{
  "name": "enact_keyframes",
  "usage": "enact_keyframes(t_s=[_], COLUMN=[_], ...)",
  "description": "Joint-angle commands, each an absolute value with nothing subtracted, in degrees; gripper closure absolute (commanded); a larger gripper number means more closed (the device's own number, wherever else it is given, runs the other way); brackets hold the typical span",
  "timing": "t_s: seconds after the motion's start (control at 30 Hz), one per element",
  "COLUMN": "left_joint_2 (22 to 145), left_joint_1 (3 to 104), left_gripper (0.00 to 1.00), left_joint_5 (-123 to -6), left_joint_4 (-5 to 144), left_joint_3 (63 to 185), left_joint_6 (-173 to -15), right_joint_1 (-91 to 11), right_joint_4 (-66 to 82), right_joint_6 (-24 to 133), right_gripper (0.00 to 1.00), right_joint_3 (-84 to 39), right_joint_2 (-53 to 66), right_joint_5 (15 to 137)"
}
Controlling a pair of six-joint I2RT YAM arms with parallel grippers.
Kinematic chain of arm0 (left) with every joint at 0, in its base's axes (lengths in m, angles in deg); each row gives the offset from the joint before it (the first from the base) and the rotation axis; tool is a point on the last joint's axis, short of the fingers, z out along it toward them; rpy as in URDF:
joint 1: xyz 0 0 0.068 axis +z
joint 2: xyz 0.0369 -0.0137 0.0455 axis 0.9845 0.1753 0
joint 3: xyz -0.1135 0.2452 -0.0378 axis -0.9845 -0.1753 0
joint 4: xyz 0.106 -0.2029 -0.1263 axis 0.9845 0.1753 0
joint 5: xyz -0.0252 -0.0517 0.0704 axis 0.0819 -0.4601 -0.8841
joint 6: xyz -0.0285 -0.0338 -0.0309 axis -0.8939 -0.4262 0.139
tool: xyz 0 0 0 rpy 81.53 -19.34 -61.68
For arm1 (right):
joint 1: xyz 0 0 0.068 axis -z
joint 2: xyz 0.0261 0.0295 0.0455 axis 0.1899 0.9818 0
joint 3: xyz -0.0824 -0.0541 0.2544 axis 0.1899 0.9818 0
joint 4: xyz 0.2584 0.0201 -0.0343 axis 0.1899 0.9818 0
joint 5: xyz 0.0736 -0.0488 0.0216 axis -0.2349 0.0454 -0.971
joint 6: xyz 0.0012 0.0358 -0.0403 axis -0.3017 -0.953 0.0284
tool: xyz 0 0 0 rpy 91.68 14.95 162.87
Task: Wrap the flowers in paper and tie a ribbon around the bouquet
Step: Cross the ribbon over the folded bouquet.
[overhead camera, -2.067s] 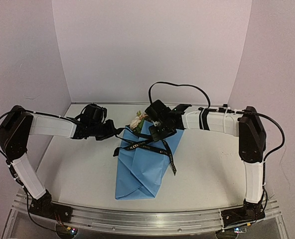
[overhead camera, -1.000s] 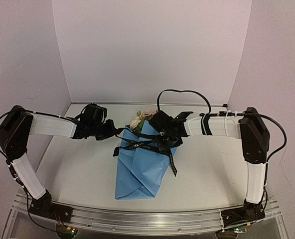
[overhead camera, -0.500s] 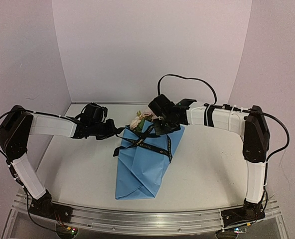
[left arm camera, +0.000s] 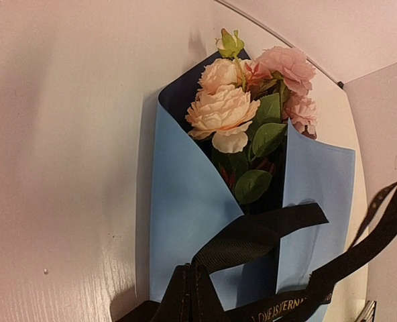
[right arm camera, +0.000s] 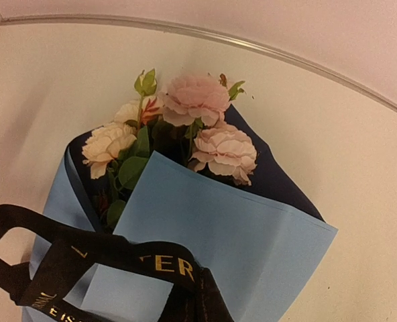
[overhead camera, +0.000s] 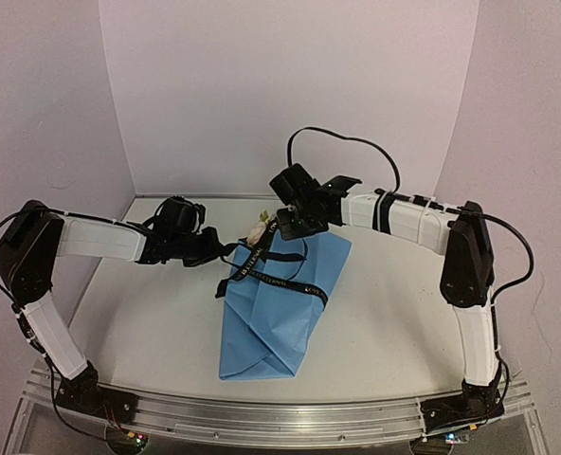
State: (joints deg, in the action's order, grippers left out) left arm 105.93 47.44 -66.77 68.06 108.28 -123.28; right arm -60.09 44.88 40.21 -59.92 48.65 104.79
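Right hand [overhead camera: 287, 227] has risen from over the paper's right side to above the flower end. It has taken up the ribbon tail that hung down the right edge. Left arm is unchanged.

Tabletop [overhead camera: 394, 322]: one, white, carrying the bundle near its middle, toward the back.

Paper [overhead camera: 266, 327]: one sheet, lying flat and folded round the stems, light blue out and navy lining showing at the mouth. The open end points to the back wall, probably so both hands can reach the neck.

Flowers [right arm camera: 178, 127]: one bunch, heads clear of the paper mouth. Wrist views give at least four open roses and one green bud; stems are hidden.

Ribbon [overhead camera: 280, 282]: one, black with gold lettering, banded across the upper paper. One strand runs left and one rises to the right, looping loosely over the wrap.

Hands: two. Left hand [overhead camera: 222, 252] is low, just left of the neck, clamped on its ribbon end. The right hand is likewise pinched on the other strand. No knot is discernible yet.
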Motion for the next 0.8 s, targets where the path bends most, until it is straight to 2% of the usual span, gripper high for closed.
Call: enact_keyframes(t_s=[0.0,0.1,0.13,0.2,0.23,0.3,0.4,0.53,0.77], left_joint_2=[106.09,105.97,105.92,105.86,105.87,105.89,105.81,105.54,105.35], left_joint_1=[47.39,47.39,47.39,47.39,47.39,47.39,47.37,47.39,47.39], left_gripper=[1.00,1.00,1.00,1.00,1.00,1.00,1.00,1.00,1.00], left_joint_5=[-66.46,-66.48,-66.51,-66.61,-66.63,-66.63,-66.56,-66.63,-66.63], left_joint_4=[66.32,66.30,66.34,66.48,66.59,66.86,66.88,66.88,66.91], left_joint_3=[110.42,110.44,110.42,110.57,110.67,110.94,111.03,110.94,111.15], left_joint_6=[-122.84,-122.87,-122.85,-122.79,-122.72,-122.56,-122.50,-122.38,-122.21], right_joint_1=[-59.85,-59.79,-59.75,-59.70,-59.66,-59.65,-59.67,-59.76,-59.72], right_joint_4=[45.69,45.61,45.57,45.61,45.62,45.73,47.11,48.91,49.23], right_joint_6=[38.99,38.50,38.38,38.19,38.02,37.66,36.59,32.88,29.72], right_gripper=[1.00,0.90,0.84,0.61,0.53,0.44,0.41,0.44,0.58], right_joint_3=[-59.95,-60.29,-60.62,-60.80,-60.45,-59.40,-56.70,-51.02,-48.13], right_joint_2=[50.66,52.13,52.43,52.00,51.22,49.26,45.51,42.03,43.78], right_joint_5=[107.48,108.90,109.37,109.57,109.35,108.78,108.13,104.52,101.49])
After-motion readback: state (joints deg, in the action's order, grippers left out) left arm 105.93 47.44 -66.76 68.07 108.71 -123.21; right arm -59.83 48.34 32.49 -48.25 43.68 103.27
